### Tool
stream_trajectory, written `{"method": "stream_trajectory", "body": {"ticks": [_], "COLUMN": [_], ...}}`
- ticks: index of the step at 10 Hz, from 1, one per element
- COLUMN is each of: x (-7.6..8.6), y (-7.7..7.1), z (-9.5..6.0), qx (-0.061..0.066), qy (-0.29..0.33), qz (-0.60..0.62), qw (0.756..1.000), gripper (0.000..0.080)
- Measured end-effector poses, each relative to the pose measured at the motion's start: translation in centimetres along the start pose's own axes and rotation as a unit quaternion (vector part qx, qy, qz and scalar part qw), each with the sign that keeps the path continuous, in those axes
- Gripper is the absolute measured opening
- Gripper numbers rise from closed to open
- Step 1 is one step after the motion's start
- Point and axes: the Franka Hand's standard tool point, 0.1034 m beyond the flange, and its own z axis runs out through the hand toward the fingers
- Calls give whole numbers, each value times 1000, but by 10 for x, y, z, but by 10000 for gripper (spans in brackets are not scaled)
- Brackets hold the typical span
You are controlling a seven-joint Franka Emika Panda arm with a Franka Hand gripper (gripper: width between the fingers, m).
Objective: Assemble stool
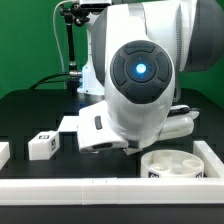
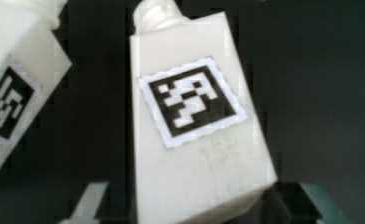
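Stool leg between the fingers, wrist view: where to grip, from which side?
Come from above and pinch the leg across its two long flat sides, past the tag, away from the stepped tip. It lies flat, tag up; the gripper straddles that end.

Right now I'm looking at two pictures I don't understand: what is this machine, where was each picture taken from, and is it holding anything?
It is a robot arm with a two-finger gripper. One picture comes from a camera standing off the arm, the other from a camera on its wrist. On the black table lie white stool parts: a round seat and blocky legs with square tags. The wrist picture shows the jaws either side of a leg; whether they grip it is unclear.
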Motion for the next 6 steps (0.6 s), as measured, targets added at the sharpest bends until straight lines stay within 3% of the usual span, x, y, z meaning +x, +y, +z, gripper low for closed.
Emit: {"method": "stream_trajectory", "body": {"ticks": [2, 6], "x": [-5, -32], "y": [-3, -31], "z": [-3, -39], "qx": [2, 25], "qy": [-8, -25], "qz": [7, 55], "qw": [1000, 998], "gripper": [321, 322]}}
